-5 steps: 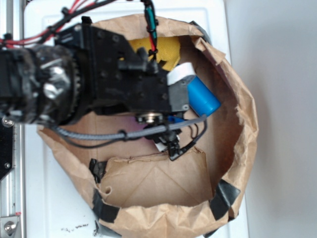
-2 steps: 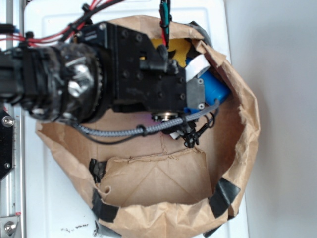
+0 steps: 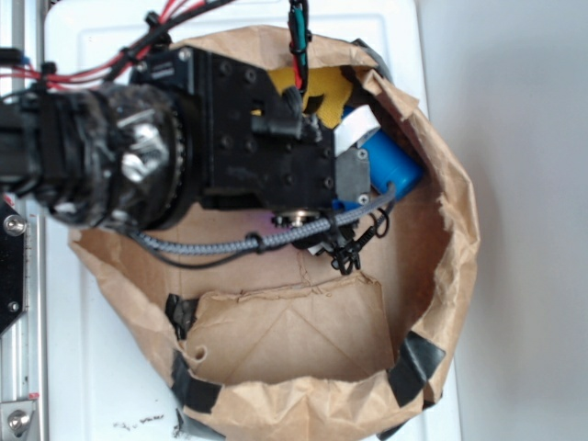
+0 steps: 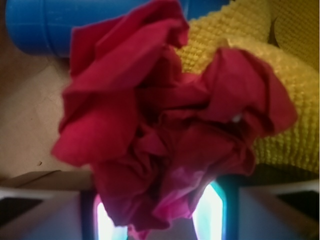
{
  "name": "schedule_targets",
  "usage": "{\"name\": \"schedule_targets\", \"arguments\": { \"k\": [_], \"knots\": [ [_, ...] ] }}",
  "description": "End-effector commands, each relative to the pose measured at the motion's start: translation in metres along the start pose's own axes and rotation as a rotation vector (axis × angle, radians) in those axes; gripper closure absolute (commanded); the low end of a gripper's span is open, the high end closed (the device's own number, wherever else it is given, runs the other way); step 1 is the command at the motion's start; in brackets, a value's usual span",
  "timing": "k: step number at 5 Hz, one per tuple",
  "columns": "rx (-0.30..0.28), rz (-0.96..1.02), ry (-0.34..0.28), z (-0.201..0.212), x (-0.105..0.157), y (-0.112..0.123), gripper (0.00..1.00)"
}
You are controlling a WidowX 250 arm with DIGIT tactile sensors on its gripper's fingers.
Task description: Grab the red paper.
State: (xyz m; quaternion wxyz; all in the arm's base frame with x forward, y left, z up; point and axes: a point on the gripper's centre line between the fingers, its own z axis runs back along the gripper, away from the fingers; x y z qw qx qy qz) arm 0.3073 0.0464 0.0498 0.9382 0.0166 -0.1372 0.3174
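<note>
The red paper (image 4: 165, 125), a crumpled bright red wad, fills the middle of the wrist view. Its lower folds sit between my two fingers, and it touches the left fingertip (image 4: 106, 222) and the right one. My gripper (image 4: 157, 220) is shut on the wad. In the exterior view the black arm (image 3: 230, 138) reaches into the brown paper bag (image 3: 450, 239) from the left and hides the red paper beneath it.
A blue bottle (image 3: 393, 170) lies inside the bag just right of the arm, also showing as the blue bottle (image 4: 40, 25). A yellow cloth (image 3: 328, 90) lies at the bag's far side. Bag walls ring the space, and a folded flap (image 3: 294, 331) lies in front.
The arm moved right and toward the bag's far side, then eased back left a little. It now covers less of the yellow cloth and bottle than one second ago.
</note>
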Motion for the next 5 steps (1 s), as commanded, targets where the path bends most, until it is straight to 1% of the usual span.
{"name": "schedule_targets", "arguments": {
  "k": [1,2,3,4,5],
  "knots": [
    [-0.107,-0.087,0.021,0.064,0.000,0.020,1.00],
    [-0.026,-0.092,0.037,0.094,0.001,0.015,1.00],
    [-0.008,-0.095,0.064,0.118,0.006,0.012,1.00],
    [-0.109,-0.088,0.076,0.144,0.004,0.012,1.00],
    [-0.141,-0.124,0.063,0.158,-0.008,0.004,1.00]
  ]
}}
